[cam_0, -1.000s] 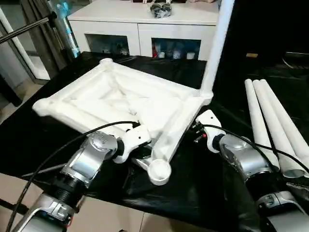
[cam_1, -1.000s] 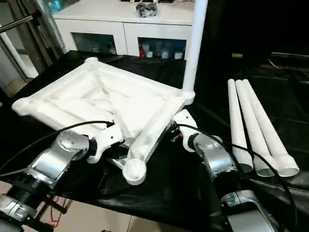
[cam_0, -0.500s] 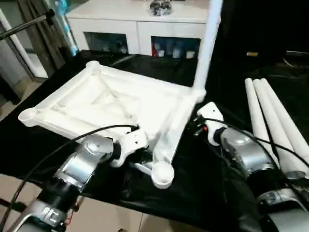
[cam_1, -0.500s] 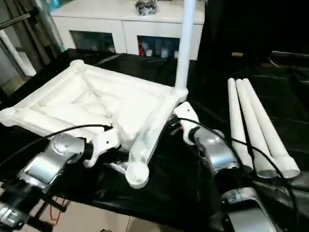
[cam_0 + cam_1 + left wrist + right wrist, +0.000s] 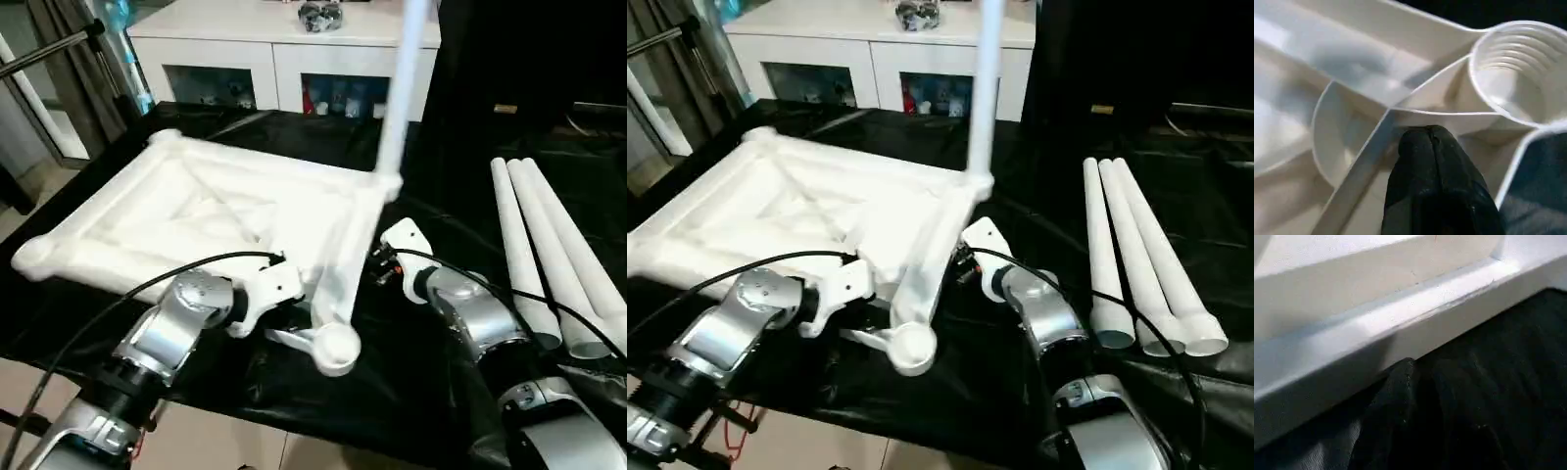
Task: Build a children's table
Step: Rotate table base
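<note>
The white tabletop (image 5: 216, 211) lies ribbed side up on the black-covered work table. One white leg (image 5: 397, 88) stands upright in its far right corner socket. Three more legs (image 5: 534, 245) lie side by side to the right. My left gripper (image 5: 1430, 142) is shut, its tip pressed against a rib beside the open near right socket (image 5: 336, 345). At the tabletop's right side wall, my right gripper (image 5: 1422, 377) rests low on the cloth. Its fingers stand a little apart with their tips against the rim and nothing between them.
A white cabinet (image 5: 294, 39) with glass doors stands behind the work table. A metal pole (image 5: 49, 54) slants in at the far left. Black cables run along both forearms. The near right socket sits close to the black cloth's front edge (image 5: 323, 416).
The tabletop has swung leftward, pivoting around its near right socket. The upright leg and the near left corner moved left. My right gripper followed the side wall left.
</note>
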